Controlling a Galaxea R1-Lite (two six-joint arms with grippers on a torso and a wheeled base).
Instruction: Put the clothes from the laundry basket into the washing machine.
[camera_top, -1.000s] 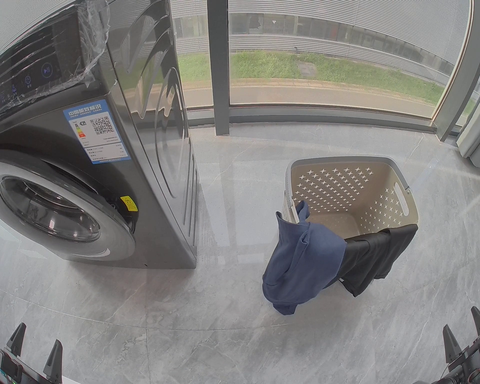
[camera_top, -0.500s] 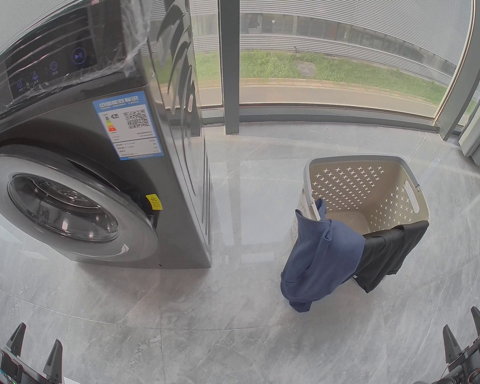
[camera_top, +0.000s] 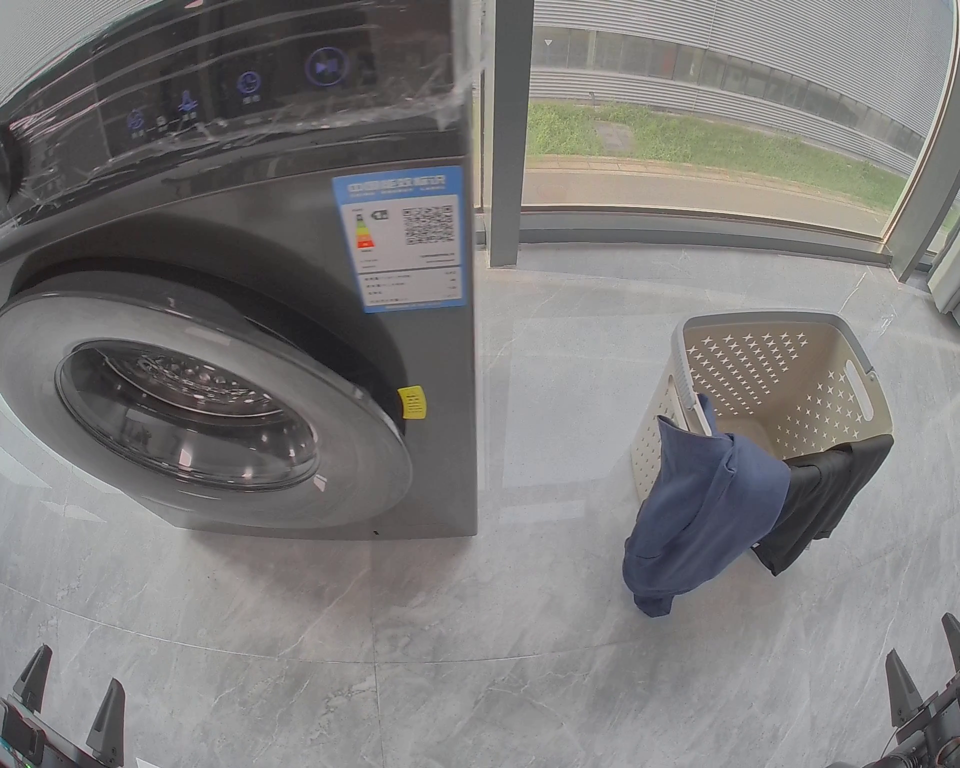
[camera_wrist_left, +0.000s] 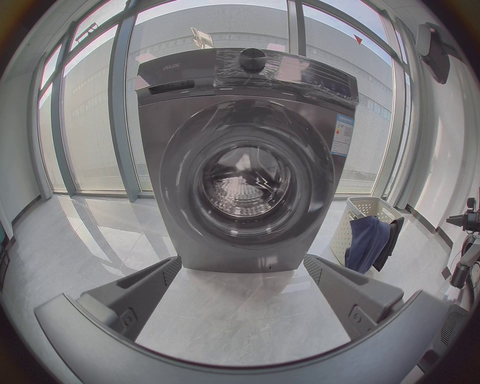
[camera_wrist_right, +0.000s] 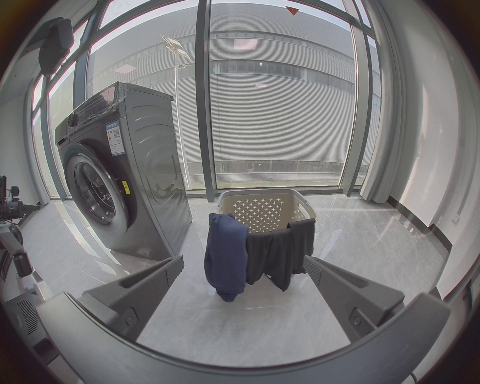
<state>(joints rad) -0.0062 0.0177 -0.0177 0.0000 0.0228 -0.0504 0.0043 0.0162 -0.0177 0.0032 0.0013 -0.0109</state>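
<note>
While your left gripper (camera_wrist_left: 240, 280) and right gripper (camera_wrist_right: 242, 280) both gape empty, the blue shirt (camera_wrist_right: 226, 255) and black garment (camera_wrist_right: 277, 252) draped over the basket (camera_wrist_right: 260, 212) rim ahead of the right could tip it if yanked, and the washer door (camera_wrist_left: 245, 182) ahead of the left looks shut.

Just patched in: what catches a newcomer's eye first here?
The grey washing machine looms on the left with its round glass door. To its right, a beige laundry basket stands on the floor, a blue garment and a black garment draped over its near rim.
</note>
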